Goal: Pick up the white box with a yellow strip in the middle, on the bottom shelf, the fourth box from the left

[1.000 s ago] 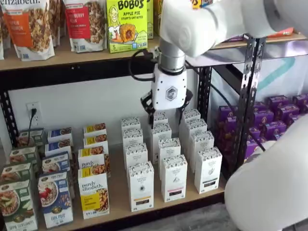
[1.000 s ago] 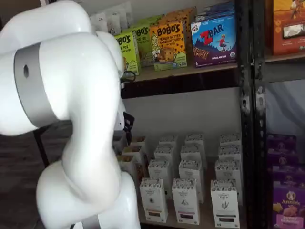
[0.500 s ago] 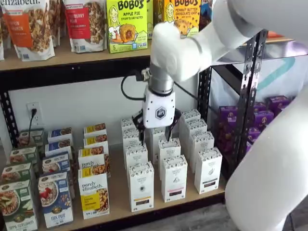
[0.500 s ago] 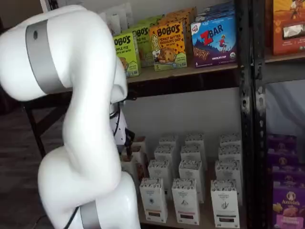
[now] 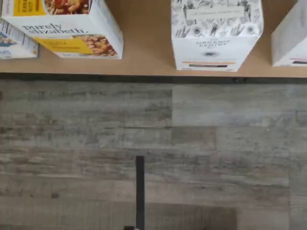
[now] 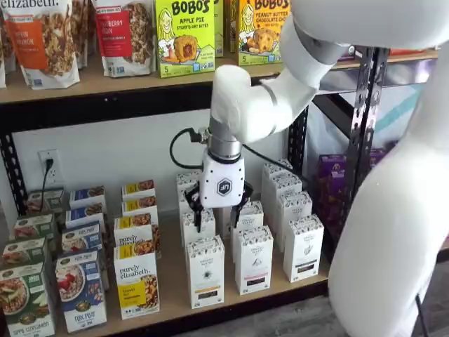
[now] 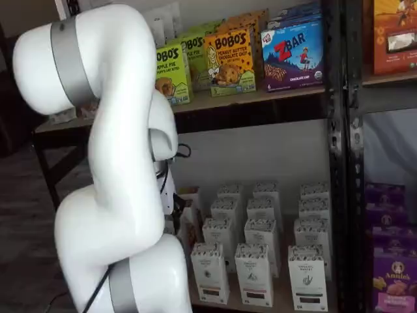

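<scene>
The hand [image 6: 216, 214] hangs from the white arm [image 6: 256, 105] over the bottom shelf [image 6: 172, 281]. Its two black fingers [image 6: 196, 213] are spread, with a plain gap between them, and they grip nothing. In a shelf view it sits above the cartons standing behind the front row, clear of the white box [image 6: 205, 272]. That box stands upright at the near edge of the shelf as the leftmost of three front cartons. The pink-banded carton [image 6: 253, 260] is just to its right, and a third front carton [image 6: 303, 247] stands further right. To its left is a granola box [image 6: 135, 281] with a yellow panel. In a shelf view the white cartons [image 7: 260, 233] form three columns of four, twelve in all, and the white box [image 7: 210, 272] is at the near left corner of the block. The arm covers the hand there. The wrist view shows four boxes along the shelf edge [image 5: 144, 48]. They are the white box [image 5: 216, 33] with its speckled top and short yellow strip, the granola box [image 5: 62, 28] apart from it, and one box cut off at each side. Beyond the edge lies grey plank flooring [image 5: 96, 134], crossed by one thin black bar [image 5: 139, 191].
</scene>
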